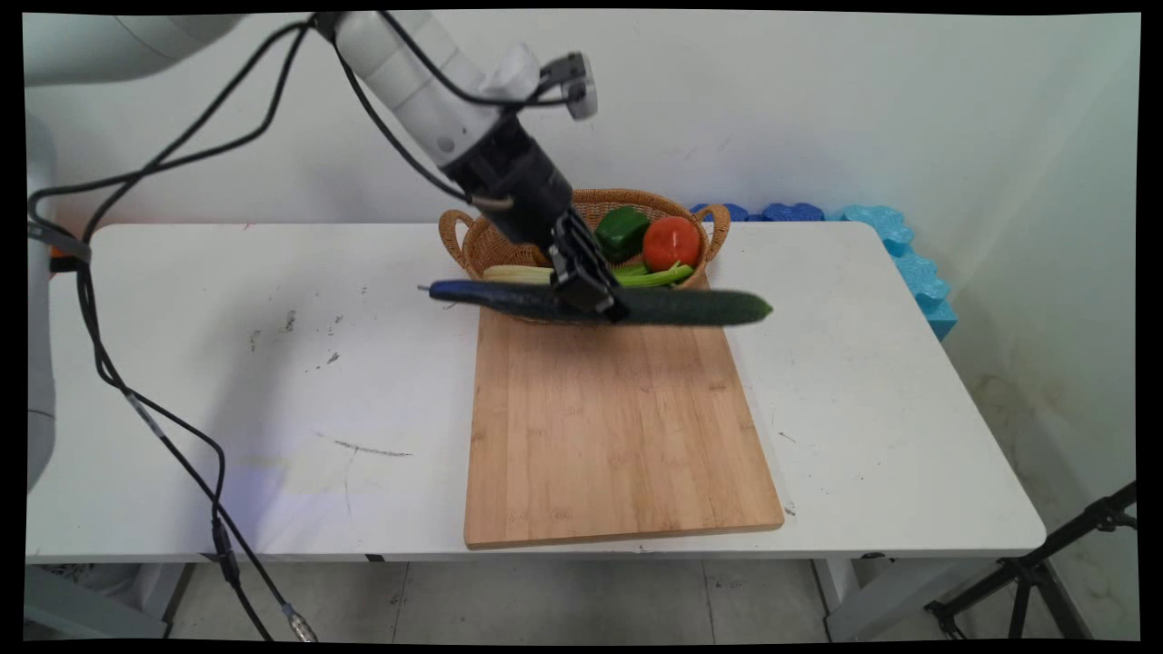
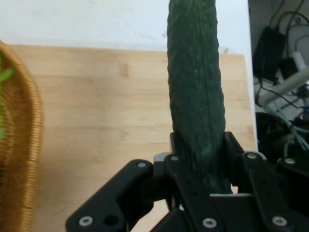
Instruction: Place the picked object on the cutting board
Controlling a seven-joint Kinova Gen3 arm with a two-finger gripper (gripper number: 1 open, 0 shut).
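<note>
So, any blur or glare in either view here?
Main view: the long dark-green cucumber is slightly smeared at its ends; the bamboo cutting board is sharp, without glare. Hand view: cucumber fairly crisp, black two-finger gripper clamped round it.

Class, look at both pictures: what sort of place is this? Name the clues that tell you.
Probably a robot lab staged as a kitchen: a gripper holds a cucumber above a wooden cutting board, beside a wicker basket of vegetables on a bare white table.
</note>
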